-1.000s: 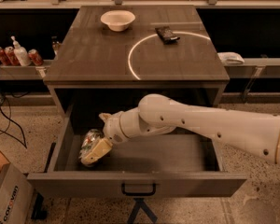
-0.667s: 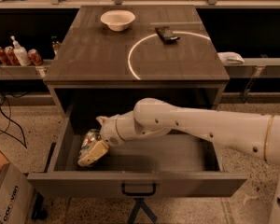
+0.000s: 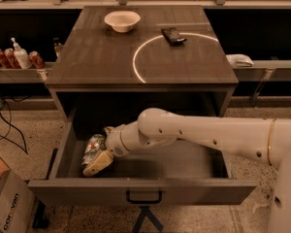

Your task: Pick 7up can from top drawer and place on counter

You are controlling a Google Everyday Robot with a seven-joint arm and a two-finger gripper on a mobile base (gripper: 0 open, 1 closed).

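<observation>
The top drawer [image 3: 199, 191] stands pulled out below the counter [image 3: 97, 57], which carries a white circular arc. The 7up can [image 3: 91, 146], silvery-green with red marks, lies on its side at the drawer's left end. My white arm reaches in from the right, and my gripper [image 3: 96, 150] is down inside the drawer at the can. It is open, with one tan finger [image 3: 98, 162] in front of the can and the other behind it. Part of the can is hidden by the wrist.
A white bowl [image 3: 121, 20] and a small black object [image 3: 173, 35] sit on the counter's far part. The left side shelf holds red cans [image 3: 4, 57] and a pump bottle [image 3: 20, 56]. A white object [image 3: 239, 59] lies on the right shelf. A cardboard box [image 3: 7, 205] stands at the lower left.
My gripper and forearm have shifted a little left and deeper into the drawer, closing around the can. The can has not moved.
</observation>
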